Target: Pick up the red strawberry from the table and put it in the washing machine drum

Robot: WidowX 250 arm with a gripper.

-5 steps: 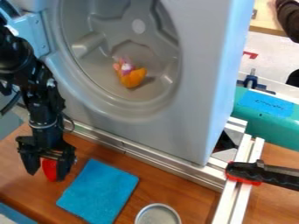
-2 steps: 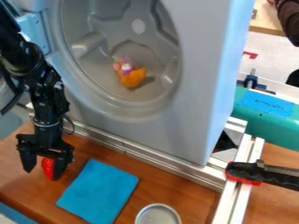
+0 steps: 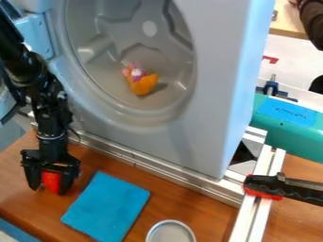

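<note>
One red object (image 3: 51, 181) is seen between the jaws, beside a blue cloth (image 3: 106, 206) on the tabletop (image 3: 180, 201); whether it is gripped or the jaws are open cannot be told. Metal rails (image 3: 250, 218) are apparently held steady by a black clamp (image 3: 290, 190).

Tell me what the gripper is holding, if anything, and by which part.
It cannot be told for sure: the red thing is at the lower end of the gripper, but whether it is gripped, and where, is unclear.
</note>
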